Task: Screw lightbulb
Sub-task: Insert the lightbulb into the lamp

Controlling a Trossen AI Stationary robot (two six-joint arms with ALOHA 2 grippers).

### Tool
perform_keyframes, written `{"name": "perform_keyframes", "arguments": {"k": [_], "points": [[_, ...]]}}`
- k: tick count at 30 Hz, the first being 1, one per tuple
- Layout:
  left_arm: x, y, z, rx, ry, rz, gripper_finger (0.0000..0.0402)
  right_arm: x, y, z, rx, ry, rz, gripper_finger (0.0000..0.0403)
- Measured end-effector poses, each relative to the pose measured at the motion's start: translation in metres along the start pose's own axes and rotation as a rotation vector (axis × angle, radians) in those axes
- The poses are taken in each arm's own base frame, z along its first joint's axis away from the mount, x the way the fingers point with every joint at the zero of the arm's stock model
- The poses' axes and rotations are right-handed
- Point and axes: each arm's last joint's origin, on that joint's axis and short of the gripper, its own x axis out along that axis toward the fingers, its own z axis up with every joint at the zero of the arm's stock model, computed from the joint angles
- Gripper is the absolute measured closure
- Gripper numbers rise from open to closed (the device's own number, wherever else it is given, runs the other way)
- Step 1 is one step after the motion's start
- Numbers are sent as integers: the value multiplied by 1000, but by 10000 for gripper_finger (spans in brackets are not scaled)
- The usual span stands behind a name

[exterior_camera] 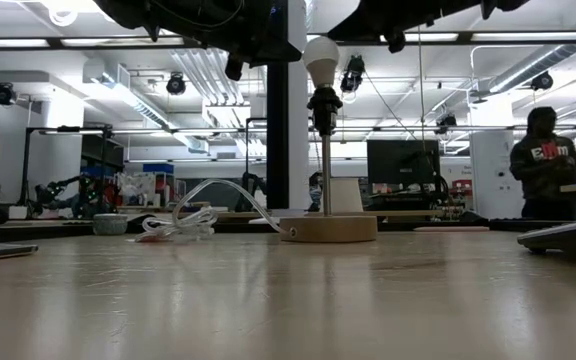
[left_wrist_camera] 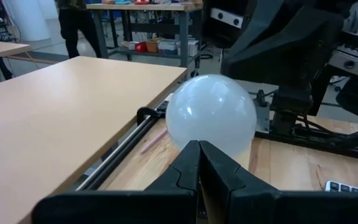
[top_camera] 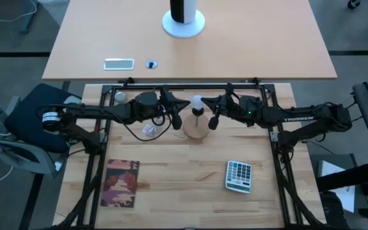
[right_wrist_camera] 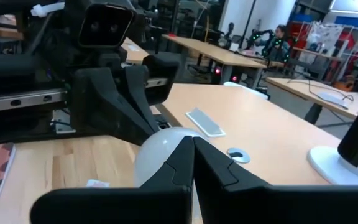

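The frosted-white lightbulb (top_camera: 197, 102) sits upright in the black socket (exterior_camera: 324, 105) on top of a thin stem that rises from a round wooden lamp base (top_camera: 195, 130). It also shows in the low view (exterior_camera: 321, 58). My left gripper (top_camera: 177, 119) is shut, just left of the bulb and apart from it. In its wrist view the bulb (left_wrist_camera: 211, 115) stands right beyond the shut fingertips (left_wrist_camera: 199, 146). My right gripper (top_camera: 214, 120) is shut, just right of the bulb. The bulb (right_wrist_camera: 160, 155) shows behind its shut fingers (right_wrist_camera: 193, 142).
The lamp's coiled white cord (top_camera: 149, 131) lies left of the lamp base. A calculator (top_camera: 239, 176) lies at the near right and a dark booklet (top_camera: 120, 183) at the near left. A small grey bowl (top_camera: 119, 97) sits at the far left. A person (exterior_camera: 543, 160) stands in the room behind.
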Motion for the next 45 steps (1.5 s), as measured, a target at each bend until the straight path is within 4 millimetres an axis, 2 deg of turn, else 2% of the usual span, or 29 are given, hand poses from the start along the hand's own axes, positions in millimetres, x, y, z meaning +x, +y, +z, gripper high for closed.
{"name": "perform_keyframes", "arguments": {"k": [7,16,28,45], "points": [[-2,-1,1,17,9,-6,401,-1,-1,-1,8,17,-5,403],[-11,-8,10,57,-41,-86,401,-1,-1,-2,4,31,-29,403],[1,-5,2,60,-30,-53,401,-4,-3,0,5,25,-30,403],[5,-6,-1,56,-36,-53,401,-10,-6,5,0,11,-32,403]]}}
